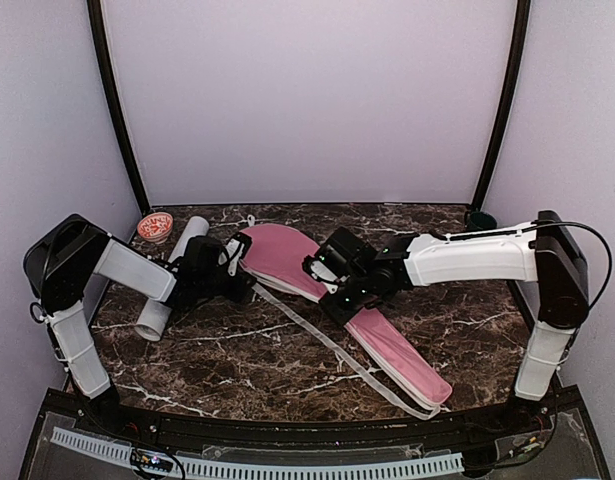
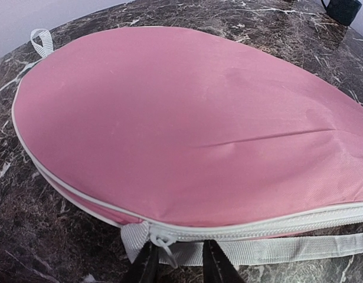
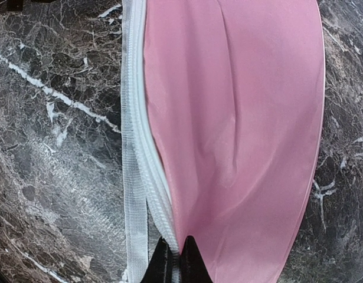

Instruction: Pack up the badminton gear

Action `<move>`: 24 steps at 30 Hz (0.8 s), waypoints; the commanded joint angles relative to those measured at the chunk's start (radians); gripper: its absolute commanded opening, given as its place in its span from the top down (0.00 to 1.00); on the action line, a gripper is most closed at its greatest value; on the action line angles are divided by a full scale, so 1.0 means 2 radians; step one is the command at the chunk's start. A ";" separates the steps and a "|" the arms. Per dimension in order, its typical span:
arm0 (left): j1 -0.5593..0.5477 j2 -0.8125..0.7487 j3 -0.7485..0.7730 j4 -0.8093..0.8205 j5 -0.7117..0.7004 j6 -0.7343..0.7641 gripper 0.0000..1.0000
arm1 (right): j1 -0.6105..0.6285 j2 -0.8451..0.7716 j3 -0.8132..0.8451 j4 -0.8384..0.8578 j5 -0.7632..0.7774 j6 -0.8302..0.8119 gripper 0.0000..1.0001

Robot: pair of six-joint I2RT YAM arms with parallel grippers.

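**Zip at risk of being missed and the cover dragged**

The pink cover (image 1: 283,256) was laid flat on the table (image 1: 237,370), its zip edge pinched tight in the right gripper (image 3: 176,252). The left gripper (image 2: 180,259) was held parted just beside the zip pull (image 2: 162,240). If the strap (image 2: 275,250) were caught instead, the cover could be dragged, not closed.

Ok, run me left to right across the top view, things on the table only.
white tube → pink cover → small dark object by the far right post. The round cap overlaps the tube's span, so it is left out.
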 commanded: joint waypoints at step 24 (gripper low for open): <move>-0.013 -0.012 0.010 -0.028 0.025 0.039 1.00 | 0.000 -0.014 0.004 0.020 0.001 0.012 1.00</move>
